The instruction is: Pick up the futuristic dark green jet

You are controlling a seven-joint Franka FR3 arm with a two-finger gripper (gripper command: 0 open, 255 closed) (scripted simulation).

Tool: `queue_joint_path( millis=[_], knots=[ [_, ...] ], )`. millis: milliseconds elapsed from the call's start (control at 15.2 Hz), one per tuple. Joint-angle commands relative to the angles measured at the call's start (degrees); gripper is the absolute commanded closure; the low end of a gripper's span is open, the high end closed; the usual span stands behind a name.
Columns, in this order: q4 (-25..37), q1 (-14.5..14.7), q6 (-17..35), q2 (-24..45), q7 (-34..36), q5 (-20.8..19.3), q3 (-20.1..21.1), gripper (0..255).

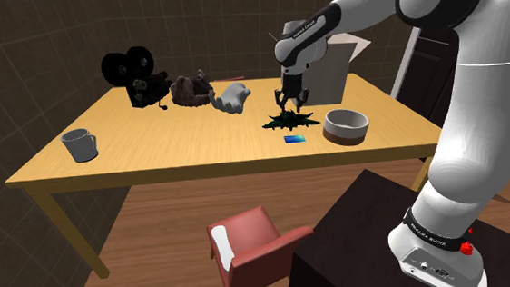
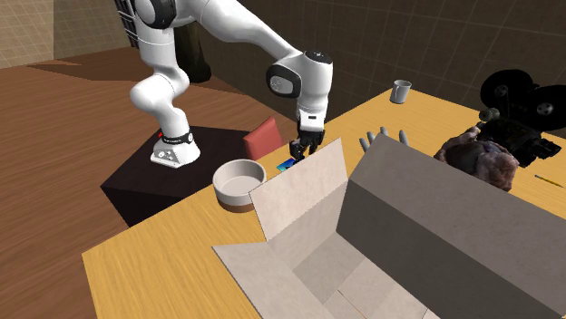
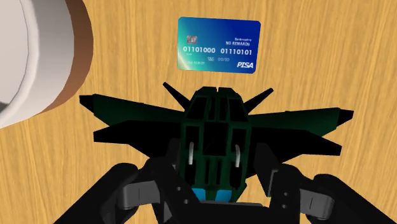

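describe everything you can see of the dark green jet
The jet is very dark green, almost black, with a ribbed central body, swept double wings on each side, thin spikes at one end and a small blue patch at the other. It lies flat on the wooden table, near a blue card and a white bowl. The tool is low over its blue-patch end.

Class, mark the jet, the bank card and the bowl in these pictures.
dark green jet [image 3: 213, 130]: wrist view, middle of fuselage.
blue bank card [image 3: 219, 44]: wrist view, card face.
bowl [image 1: 346, 134]: shoulder view, outer wall.
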Motion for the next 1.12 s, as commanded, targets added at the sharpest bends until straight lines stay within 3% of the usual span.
queue_joint_path(
  millis=[0, 528, 1056],
  knots=[
    [-0.04, -0.01, 0.15, 0.09, -0.02, 0.02, 0.00, 255],
    [-0.26, -0.01, 0.25, -0.03, -0.03, 0.00, -0.01, 255],
    [2.59, 0.06, -5.21, -2.65, 0.26, -0.39, -0.12, 255]
  ],
)
